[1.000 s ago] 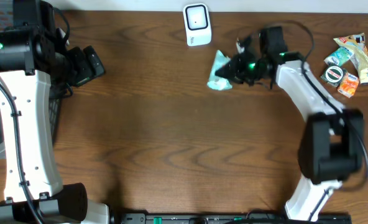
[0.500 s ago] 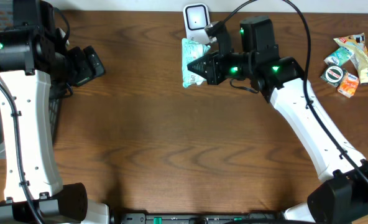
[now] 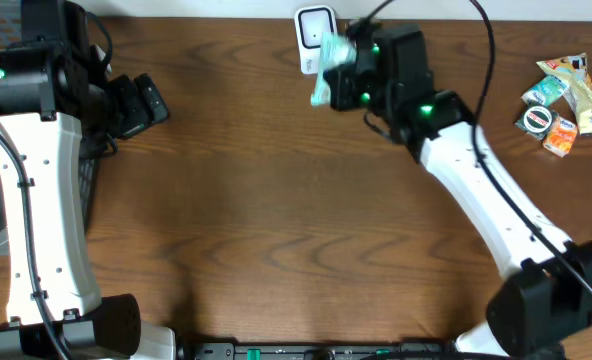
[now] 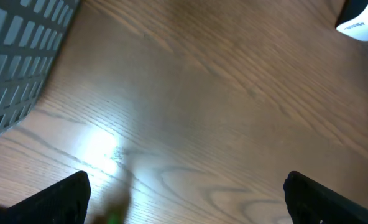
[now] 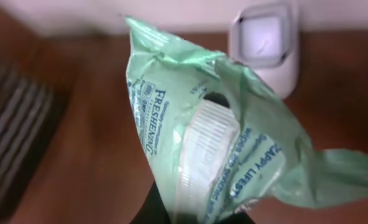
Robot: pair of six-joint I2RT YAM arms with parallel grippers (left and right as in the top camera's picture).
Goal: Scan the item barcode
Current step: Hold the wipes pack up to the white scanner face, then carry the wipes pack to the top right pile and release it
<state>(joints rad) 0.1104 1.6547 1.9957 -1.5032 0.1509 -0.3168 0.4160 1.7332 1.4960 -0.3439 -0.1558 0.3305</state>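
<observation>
Overhead | we are noting green packet (image 3: 323,72) at right gripper (image 3: 342,80) tips, by scanner (image 3: 314,28) | jaws pinching it | left gripper (image 3: 152,101) wide, empty

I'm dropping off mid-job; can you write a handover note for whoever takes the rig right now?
Left gripper: open, empty, near the grey basket.
Right gripper: shut on the green packet, held up close to the white scanner.
Done: packet picked up, brought to scanner.
Left: face its barcode to the scanner; no scan can be confirmed. More snacks lie at far right.
</observation>
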